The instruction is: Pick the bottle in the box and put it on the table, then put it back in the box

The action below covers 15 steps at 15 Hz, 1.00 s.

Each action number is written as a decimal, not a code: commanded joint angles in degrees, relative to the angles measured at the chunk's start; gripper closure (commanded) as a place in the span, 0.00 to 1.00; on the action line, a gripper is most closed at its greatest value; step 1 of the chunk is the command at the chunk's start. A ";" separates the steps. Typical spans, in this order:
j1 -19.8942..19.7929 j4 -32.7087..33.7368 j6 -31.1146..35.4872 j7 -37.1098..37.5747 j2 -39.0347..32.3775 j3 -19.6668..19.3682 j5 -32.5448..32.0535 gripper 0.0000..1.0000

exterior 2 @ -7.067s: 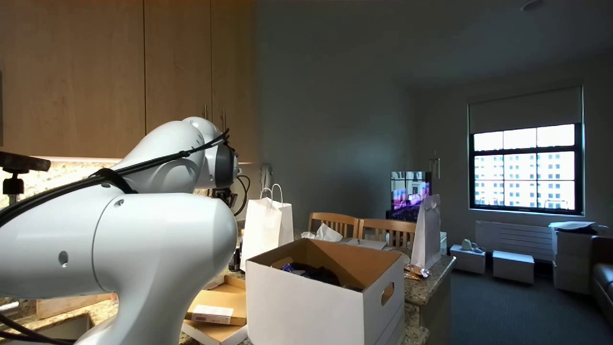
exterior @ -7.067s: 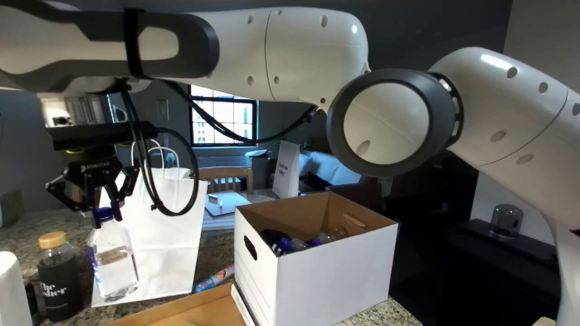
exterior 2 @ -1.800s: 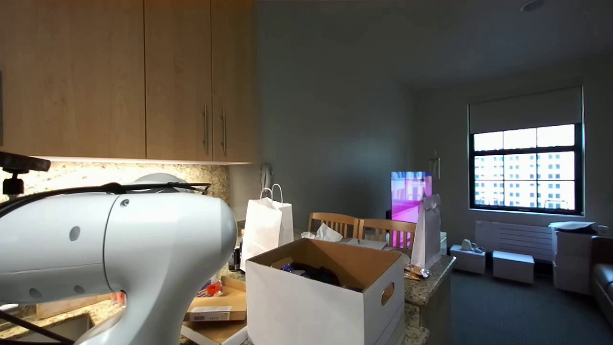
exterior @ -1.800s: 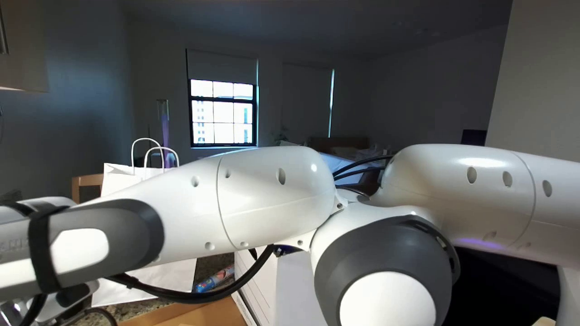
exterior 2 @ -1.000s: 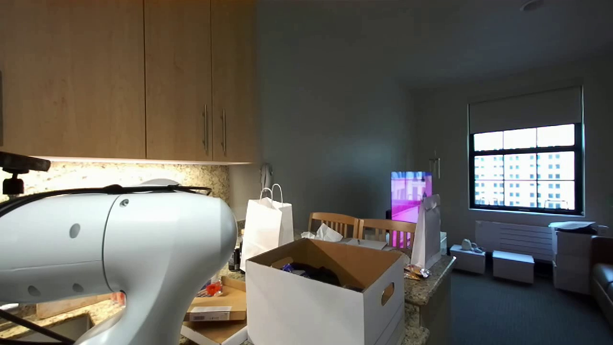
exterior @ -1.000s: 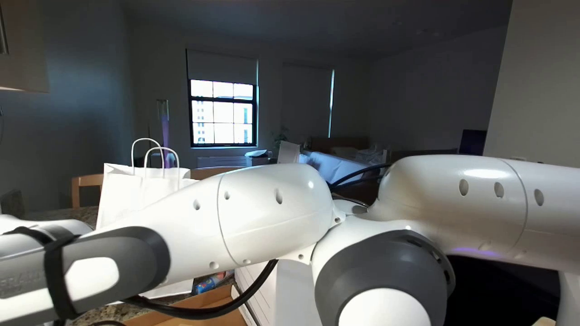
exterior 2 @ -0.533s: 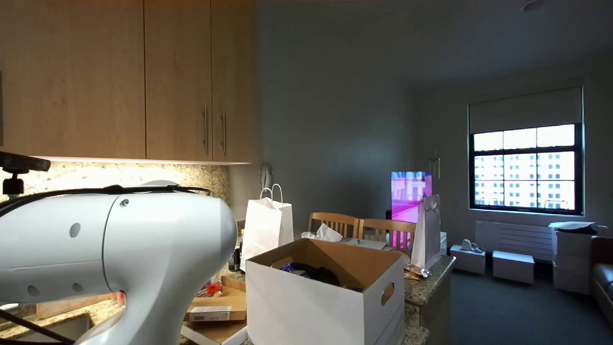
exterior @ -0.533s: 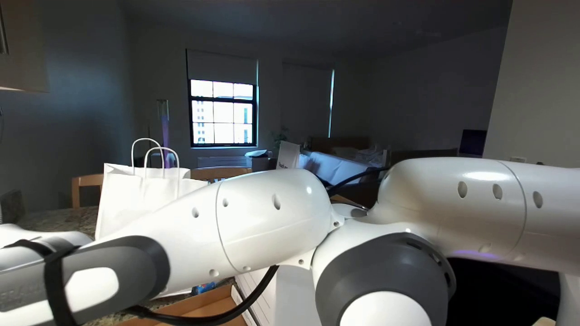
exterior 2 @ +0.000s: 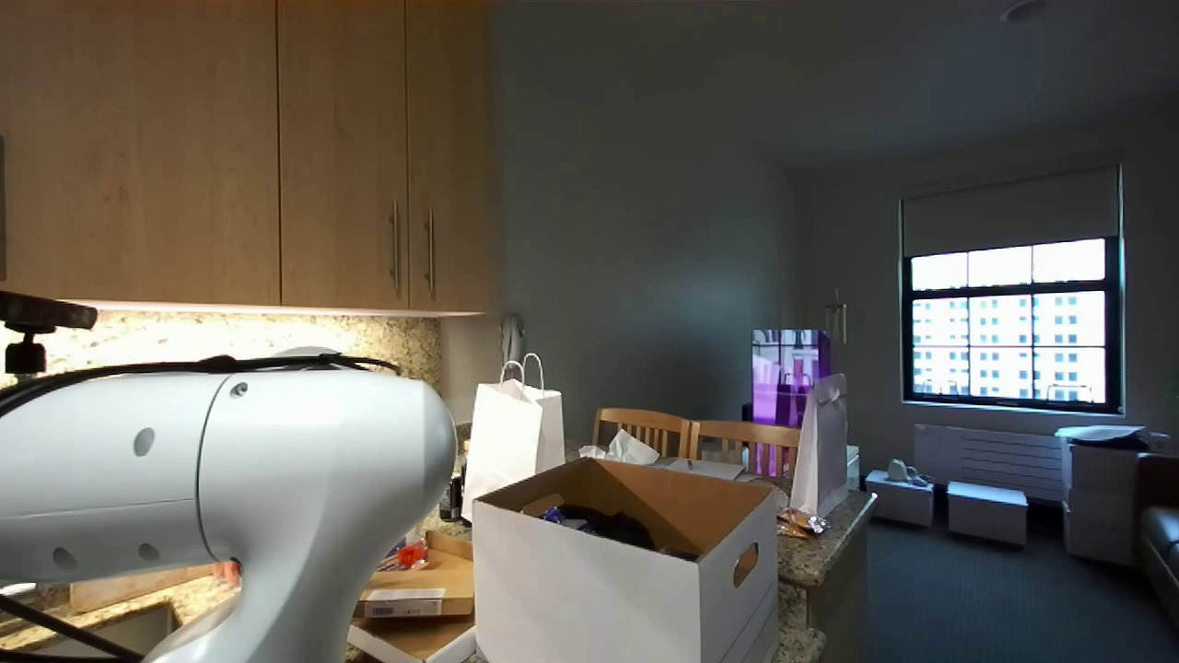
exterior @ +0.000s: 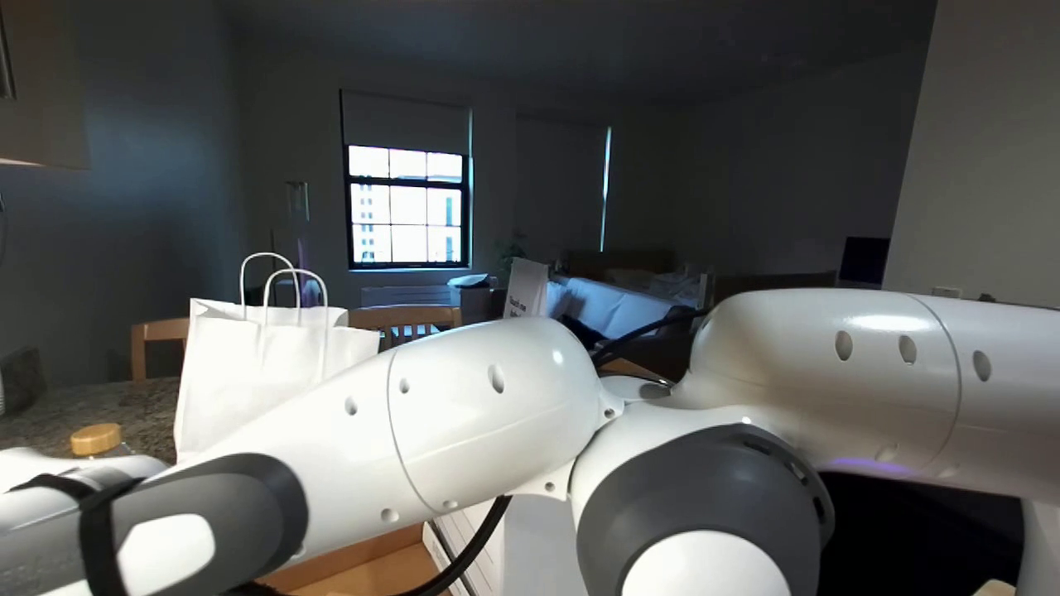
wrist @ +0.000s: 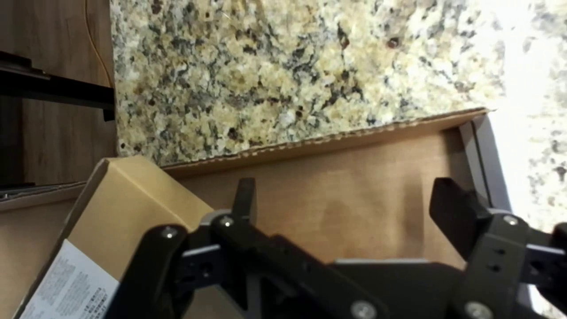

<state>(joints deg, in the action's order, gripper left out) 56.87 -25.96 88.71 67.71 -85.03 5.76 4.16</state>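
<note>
In the wrist view my gripper (wrist: 343, 188) stands wide open, nothing between its fingers, above the tan floor of a shallow cardboard tray (wrist: 354, 212). Both exterior views leave the gripper out of view or behind the arm. The white box (exterior 2: 589, 580) stands upright with its top uncovered; blue-purple and dark things (exterior 2: 589, 525) lie inside, too unclear to name. My arm covers most of the box (exterior: 538, 538) in an exterior view. The bottle is hidden or out of view. No table can be told apart; the tray rests on a speckled counter (wrist: 288, 79).
A brown carton with a white label (wrist: 137, 208) overlaps the tray's corner. A white paper bag (exterior: 273, 356) stands behind my arm, near a jar's wooden lid (exterior: 96, 439). A second white bag (exterior 2: 820, 451) stands past the box. The counter edge drops to the floor in the wrist view.
Several seconds ago my gripper was shut on a clear, blue-capped bottle beside the paper bag; now it holds nothing. Over the last second the arm sank slightly, uncovering the jar's lid.
</note>
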 commanded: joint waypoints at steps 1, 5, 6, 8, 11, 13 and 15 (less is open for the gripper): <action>-0.73 -2.07 1.72 -1.89 -0.04 0.65 1.20 0.00; -0.08 -2.67 2.52 0.23 -0.15 -0.44 0.30 0.00; 0.39 -2.82 3.35 0.81 -0.16 -1.25 -0.47 0.00; 0.95 -3.23 4.95 1.50 -0.16 -2.54 -1.52 0.00; 1.40 -2.88 6.69 2.24 -0.13 -3.68 -2.09 0.00; 1.46 -2.82 7.59 2.39 -0.11 -3.77 -1.92 0.00; 1.45 -2.62 8.57 2.77 -0.12 -3.92 -1.86 0.00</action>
<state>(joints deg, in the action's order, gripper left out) 57.97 -27.96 94.45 68.62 -85.14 2.29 3.38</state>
